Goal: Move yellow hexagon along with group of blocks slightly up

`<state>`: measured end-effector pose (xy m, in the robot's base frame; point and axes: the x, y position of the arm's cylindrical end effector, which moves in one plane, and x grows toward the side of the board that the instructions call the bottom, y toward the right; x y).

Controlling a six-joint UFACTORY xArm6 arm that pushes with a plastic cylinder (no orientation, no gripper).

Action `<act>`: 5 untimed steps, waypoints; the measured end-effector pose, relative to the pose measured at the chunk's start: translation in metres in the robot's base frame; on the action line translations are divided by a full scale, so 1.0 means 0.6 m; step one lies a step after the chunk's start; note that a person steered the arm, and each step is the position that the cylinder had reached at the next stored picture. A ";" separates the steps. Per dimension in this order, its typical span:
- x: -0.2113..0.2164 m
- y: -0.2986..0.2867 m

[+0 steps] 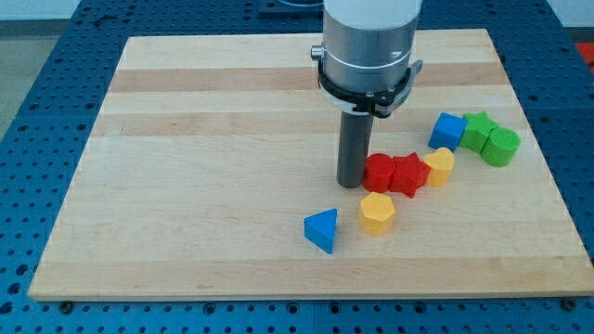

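My tip [350, 184] rests on the wooden board [204, 139], touching the left side of the red cylinder [378, 173]; a red star [407, 174] presses against that cylinder's right, and a yellow block [439, 166] touches the star in turn; the yellow hexagon [377, 213] sits just below the red pair, apart from them; a blue triangle [322, 229] lies near its left; toward the view's right, a blue cube [448, 130], green star [479, 129] and green cylinder [501, 147] cluster together.

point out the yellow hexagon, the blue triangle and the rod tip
yellow hexagon [377, 211], camera view, on its top face
blue triangle [321, 227], camera view, on its top face
my tip [350, 184], camera view, at the rod's very lower end, just to the view's left of the red blocks
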<state>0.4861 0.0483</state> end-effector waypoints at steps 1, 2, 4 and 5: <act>-0.016 0.008; -0.027 0.000; 0.038 -0.021; 0.038 -0.045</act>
<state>0.5088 0.0212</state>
